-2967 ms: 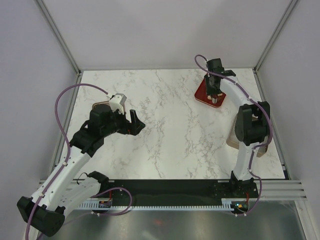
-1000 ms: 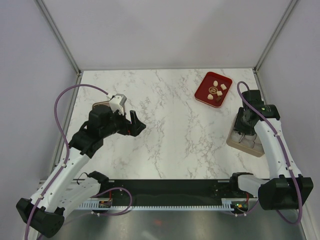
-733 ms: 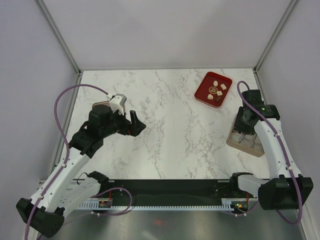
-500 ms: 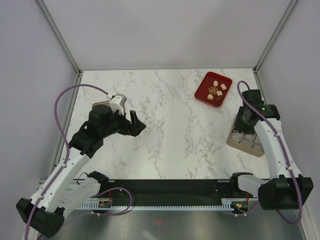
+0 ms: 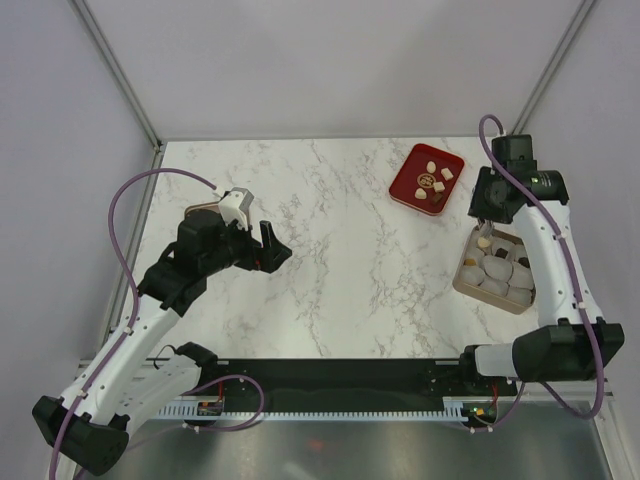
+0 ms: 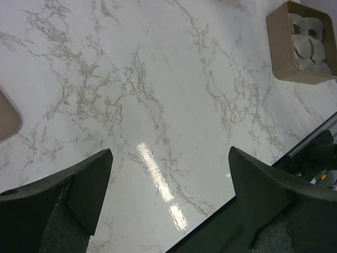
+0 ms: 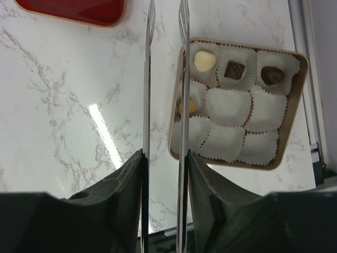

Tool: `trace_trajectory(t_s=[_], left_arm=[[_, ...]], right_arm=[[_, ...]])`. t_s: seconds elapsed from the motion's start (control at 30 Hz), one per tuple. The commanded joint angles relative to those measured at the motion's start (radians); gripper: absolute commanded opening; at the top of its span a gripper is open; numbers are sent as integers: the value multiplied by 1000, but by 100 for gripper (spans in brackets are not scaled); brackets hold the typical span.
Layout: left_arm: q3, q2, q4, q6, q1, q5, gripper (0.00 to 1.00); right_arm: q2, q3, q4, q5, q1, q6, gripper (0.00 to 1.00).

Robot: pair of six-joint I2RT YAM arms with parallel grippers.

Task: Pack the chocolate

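The step in hand looks like fetching another chocolate [image 5: 431,167] for the box [image 7: 292,124]: the right tool [image 7: 167,16] hangs above the tabletop [image 5: 330,250] between the red tray [image 5: 403,176] and the box, its two thin blades a narrow gap apart with nothing pinched between them. The left tool [image 6: 168,158] is spread wide and empty over bare marble, well apart from both, and seems to have no part in this step. The next move, as I judge it, calls for swinging the right tool over the tray, lining the blades up either side of one small lump, and closing gently enough not to flick it away. The top view alone shows what is left on the tray: several cream pieces and a dark one, loosely scattered. The right wrist view catches only an edge of the tray, but it shows the inside of the box clearly: white paper cups [image 7: 234,108] in a grid, with a cream piece and two dark ones along one row, a yellowish one half hidden behind a blade, and the other cups not yet filled
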Motion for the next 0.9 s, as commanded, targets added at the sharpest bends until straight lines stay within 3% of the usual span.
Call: trace_trajectory(t_s=[0.0, 0.4, 0.87], left_arm=[[6, -10, 28, 15, -5, -5, 99], [8, -1, 27, 19, -4, -9, 99], [8, 5, 22, 24, -4, -17, 99]], right_arm=[[73, 107, 95, -30, -3, -59, 45], [346, 254, 329, -133, -3, -202, 47], [564, 391, 342, -59, 0, -336, 48]])
